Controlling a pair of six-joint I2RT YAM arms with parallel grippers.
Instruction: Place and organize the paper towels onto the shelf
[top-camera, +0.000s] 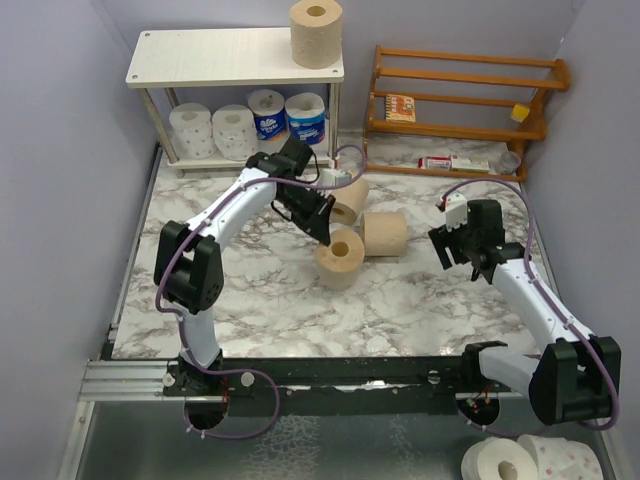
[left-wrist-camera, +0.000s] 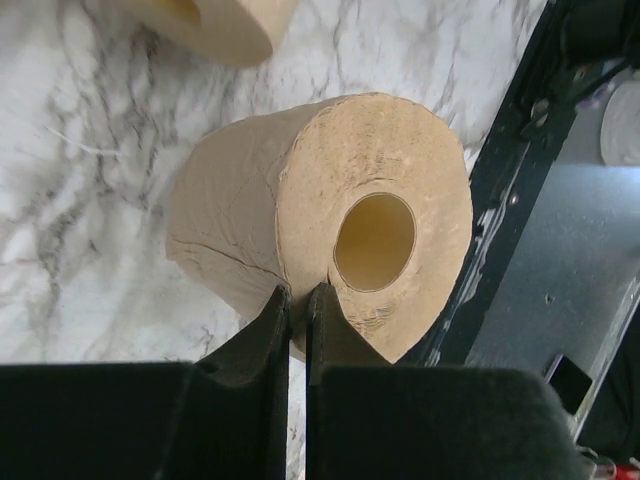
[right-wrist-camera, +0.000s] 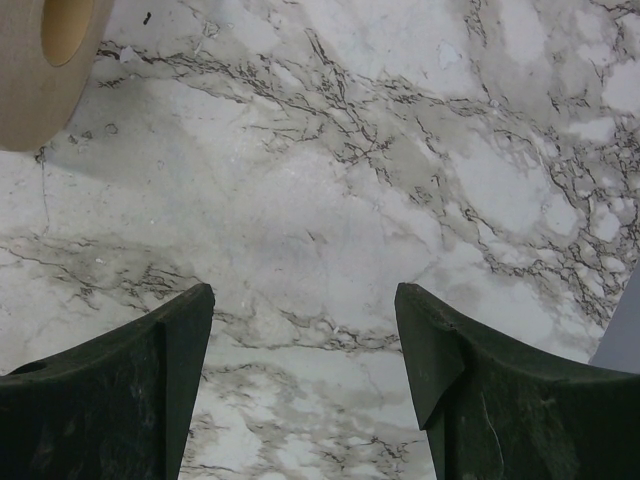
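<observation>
The tan roll (left-wrist-camera: 300, 230) is seen to be of soft, matt paper, creased along its side and rough at the cut face, with a smooth cardboard core; the table top (right-wrist-camera: 400, 150) is finished smooth, marble-patterned, with a faint sheen. The shelf (top-camera: 220, 57) is made of white, faintly grained boards on thin, shiny metal legs, and the rack (top-camera: 470, 90) of glossy orange-brown wood. The fingers (right-wrist-camera: 110, 390) of the right gripper (right-wrist-camera: 302, 292) are seen to be matt black and lightly scuffed.
</observation>
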